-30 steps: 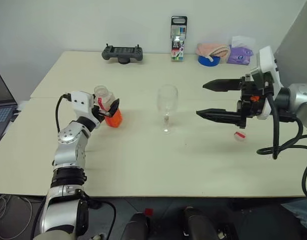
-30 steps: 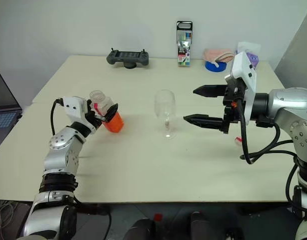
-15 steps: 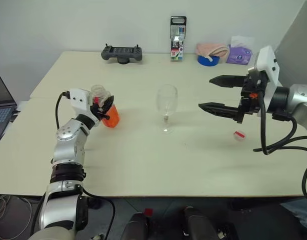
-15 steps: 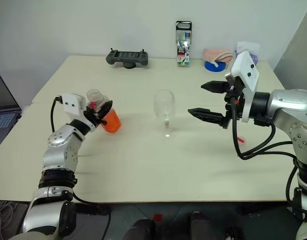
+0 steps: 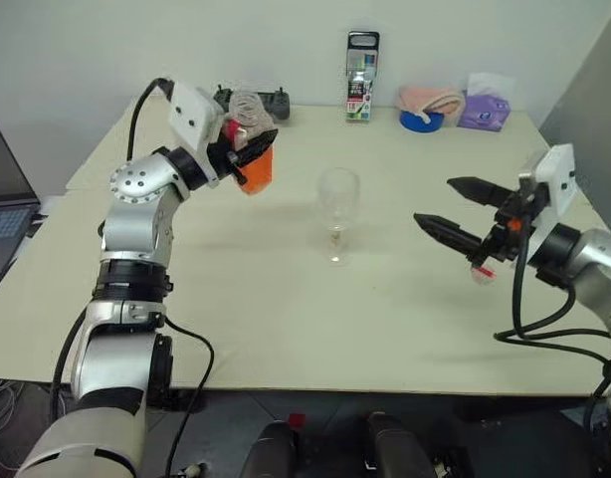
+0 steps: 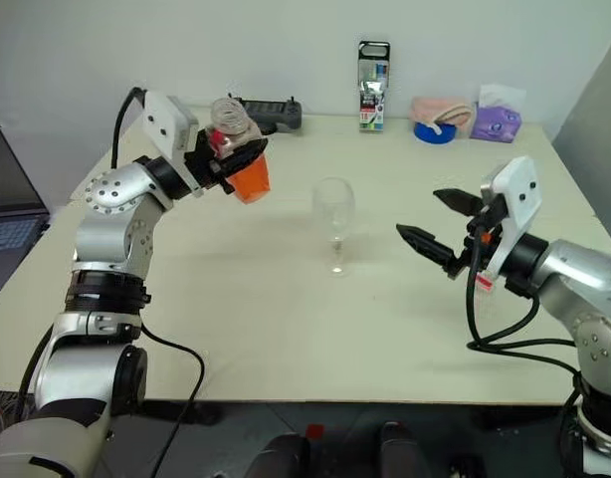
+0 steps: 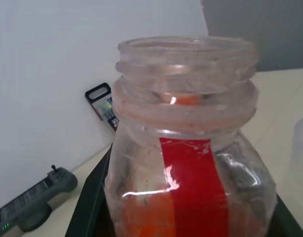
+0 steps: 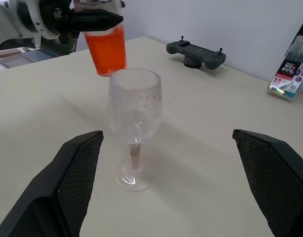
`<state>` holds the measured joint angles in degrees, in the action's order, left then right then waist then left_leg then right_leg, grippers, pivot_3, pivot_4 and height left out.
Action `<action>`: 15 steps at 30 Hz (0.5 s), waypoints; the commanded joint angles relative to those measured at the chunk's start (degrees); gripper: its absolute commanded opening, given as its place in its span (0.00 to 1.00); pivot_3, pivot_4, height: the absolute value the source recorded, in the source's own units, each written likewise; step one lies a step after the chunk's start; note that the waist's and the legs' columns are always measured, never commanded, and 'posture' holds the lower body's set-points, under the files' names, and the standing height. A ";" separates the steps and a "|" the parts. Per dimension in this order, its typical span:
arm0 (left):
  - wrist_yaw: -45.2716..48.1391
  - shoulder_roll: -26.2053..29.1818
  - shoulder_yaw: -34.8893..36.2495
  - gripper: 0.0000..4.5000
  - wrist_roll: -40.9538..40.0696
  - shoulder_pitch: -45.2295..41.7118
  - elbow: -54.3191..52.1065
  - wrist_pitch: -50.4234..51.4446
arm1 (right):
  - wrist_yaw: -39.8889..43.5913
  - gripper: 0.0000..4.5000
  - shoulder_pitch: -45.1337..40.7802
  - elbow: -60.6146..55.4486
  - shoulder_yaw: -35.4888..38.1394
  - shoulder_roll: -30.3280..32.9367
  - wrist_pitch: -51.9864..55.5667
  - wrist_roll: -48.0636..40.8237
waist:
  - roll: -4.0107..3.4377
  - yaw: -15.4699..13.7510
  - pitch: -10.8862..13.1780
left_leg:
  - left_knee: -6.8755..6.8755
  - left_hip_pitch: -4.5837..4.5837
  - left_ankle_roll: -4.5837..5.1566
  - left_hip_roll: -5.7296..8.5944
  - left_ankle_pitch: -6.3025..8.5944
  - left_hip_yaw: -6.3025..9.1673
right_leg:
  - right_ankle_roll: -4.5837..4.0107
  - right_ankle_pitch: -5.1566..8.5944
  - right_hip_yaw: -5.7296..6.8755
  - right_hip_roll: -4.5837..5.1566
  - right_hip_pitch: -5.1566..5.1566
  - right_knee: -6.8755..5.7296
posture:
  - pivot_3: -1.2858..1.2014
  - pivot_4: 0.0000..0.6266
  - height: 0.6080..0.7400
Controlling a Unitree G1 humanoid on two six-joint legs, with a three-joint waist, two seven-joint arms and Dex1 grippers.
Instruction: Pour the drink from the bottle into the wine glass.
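The left end effector (image 5: 248, 149) is clamped on the bottle (image 5: 252, 159) and holds it in the air above the desk (image 5: 286, 319), off to the left of the wine glass (image 5: 336, 213) and higher than its rim. The bottle is uncapped, its open mouth (image 7: 186, 52) plain in the left wrist view, and it leans a little, neck toward the robot's left and base toward the glass. The drink (image 6: 250, 179) sits as a bright orange mass in the lower part of the bottle, below a red label strip (image 7: 193, 187). The wine glass stands upright on its foot near the middle of the desk, with no orange visible in its bowl, and nothing touches it. The right end effector (image 6: 437, 231) hangs well above the desk to the right of the glass, well apart from it, its two black fingers (image 8: 67, 182) spread wide and pointing toward the glass with nothing between them. A small red-and-white cap (image 5: 479, 273) lies on the desk just under the right arm. Along the far edge of the desk are a grey handheld controller (image 8: 196, 52), a pack of markers (image 5: 359, 63), a roll of blue tape (image 5: 418, 120), a pink cloth (image 5: 423, 98) and a purple packet (image 5: 482, 112). A laptop (image 5: 5, 209) sits on a surface beyond the desk's left edge.
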<state>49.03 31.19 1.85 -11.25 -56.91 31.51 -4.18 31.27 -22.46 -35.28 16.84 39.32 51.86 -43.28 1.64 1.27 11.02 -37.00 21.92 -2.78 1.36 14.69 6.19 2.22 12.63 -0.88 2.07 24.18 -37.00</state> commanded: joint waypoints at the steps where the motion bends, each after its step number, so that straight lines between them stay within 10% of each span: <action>1: 1.71 0.43 -2.92 0.37 5.06 -4.61 5.42 -9.08 | -4.06 1.00 1.08 -4.87 -0.09 -0.79 -0.35 -0.17 | 0.00 0.31 0.00 | 0.01 -0.03 0.00 -0.01 0.00 -0.01 | 0.00 0.00 -0.01 -0.01 -0.01 0.00 | 0.52 0.24 1.00; 15: -11.88 -2.59 -11.57 0.37 23.52 -16.92 30.74 -35.85 | -10.77 1.00 1.41 -3.74 -0.86 -1.06 -2.19 5.14 | 0.01 0.29 0.01 | 0.01 0.07 0.02 0.07 0.01 -0.01 | 0.03 0.00 -0.03 0.04 0.01 0.04 | 0.52 0.24 1.00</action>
<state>39.99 28.36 -9.25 10.59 -71.26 62.12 -36.66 20.91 -20.60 -37.91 15.49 37.94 51.30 -38.81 1.65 1.56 11.03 -36.98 21.99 -2.75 1.42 14.70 6.18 2.25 12.64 -0.90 2.11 24.20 -36.96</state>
